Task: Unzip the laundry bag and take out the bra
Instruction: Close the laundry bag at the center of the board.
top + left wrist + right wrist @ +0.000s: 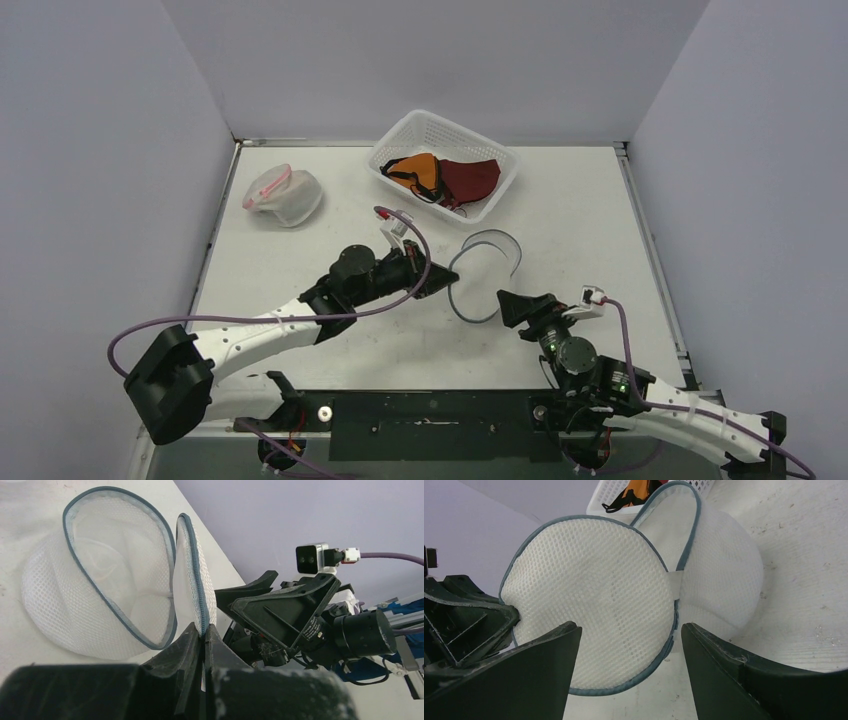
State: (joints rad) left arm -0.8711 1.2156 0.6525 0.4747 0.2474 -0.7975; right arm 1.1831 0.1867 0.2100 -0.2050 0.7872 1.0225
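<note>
Two risks: left jaws, pinched shut on the bag (599, 600) flap's rim, may slip off; right jaws, wide open and empty, may snag mesh.

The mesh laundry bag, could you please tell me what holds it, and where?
The left gripper is shut on the laundry bag, pinching the zip-trimmed edge of its open flap; the right gripper is open, holding nothing.
</note>
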